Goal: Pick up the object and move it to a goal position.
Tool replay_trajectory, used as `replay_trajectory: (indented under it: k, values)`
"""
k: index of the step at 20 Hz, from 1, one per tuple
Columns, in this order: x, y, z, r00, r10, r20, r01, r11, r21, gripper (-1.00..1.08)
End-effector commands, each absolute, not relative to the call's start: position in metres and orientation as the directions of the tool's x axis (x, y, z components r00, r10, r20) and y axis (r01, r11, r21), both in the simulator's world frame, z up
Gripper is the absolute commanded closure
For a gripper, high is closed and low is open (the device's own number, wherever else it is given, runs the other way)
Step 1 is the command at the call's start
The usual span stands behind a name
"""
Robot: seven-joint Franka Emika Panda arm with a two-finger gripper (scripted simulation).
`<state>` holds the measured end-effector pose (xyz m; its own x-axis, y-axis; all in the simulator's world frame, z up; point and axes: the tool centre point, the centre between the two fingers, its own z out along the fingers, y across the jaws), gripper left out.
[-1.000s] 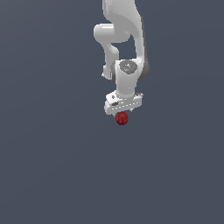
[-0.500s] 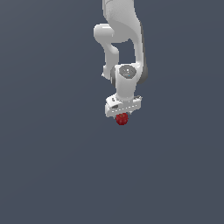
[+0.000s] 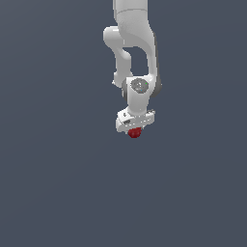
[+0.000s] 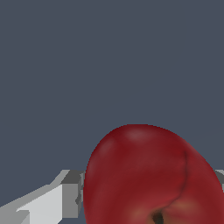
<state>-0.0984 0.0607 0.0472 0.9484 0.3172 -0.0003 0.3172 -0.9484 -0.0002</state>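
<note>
**Red fruit-like object held under a white robot arm**

In the wrist view, the dark red, rounded object (image 4: 151, 177) fills the lower right of the frame, with a grey-white finger (image 4: 52, 201) touching its side. In the exterior view, just below centre, the gripper (image 3: 135, 129) is closed around the object (image 3: 134, 133). The white arm (image 3: 132, 53) rises to the top edge against plain dark grey.
</note>
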Motion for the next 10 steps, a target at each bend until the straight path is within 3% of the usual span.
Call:
replay_trajectory:
  k: [1,10]
  values:
    - [-0.0983,0.0608,0.046,0.948,0.317,0.0,0.317,-0.948,0.0,1.08]
    - [-0.0983,0.0605,0.0472,0.948,0.317,0.001,0.317,-0.948,0.001,1.08]
